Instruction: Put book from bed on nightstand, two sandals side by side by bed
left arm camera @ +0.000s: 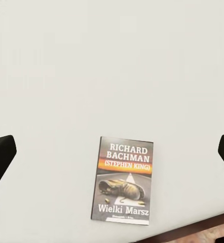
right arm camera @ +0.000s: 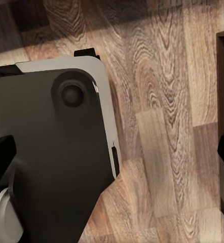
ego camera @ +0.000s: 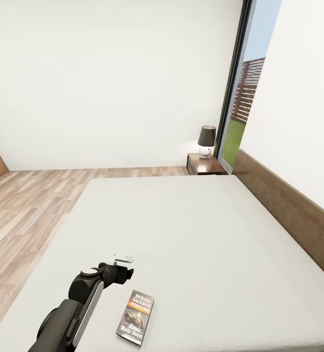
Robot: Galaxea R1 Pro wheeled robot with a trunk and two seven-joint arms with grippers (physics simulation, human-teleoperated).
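Bed (ego camera: 191,230): light-grey mattress, dark wood headboard (ego camera: 289,205) running along the right wall; carrying one item only, the book (ego camera: 136,318), which is lying flat and face up near the mattress's near edge

Book, left wrist view (left arm camera: 124,178): dark cover, orange band, white lettering; resting close to the mattress edge, with a strip of wood frame showing just past it

Left tool (ego camera: 122,257): hovering above the mattress, just beside the book and not touching it; its fingertips (left arm camera: 0,157) are standing wide apart at the two sides of the wrist view, gripping nothing

Right tool: fingertips (right arm camera: 1,154) spread apart, hanging over plank floor (right arm camera: 162,101) beside the robot's dark base (right arm camera: 51,152)

Nightstand (ego camera: 204,165): standing at the far corner of the bed by the window (ego camera: 240,93), bearing a dark-shaded lamp (ego camera: 206,141)
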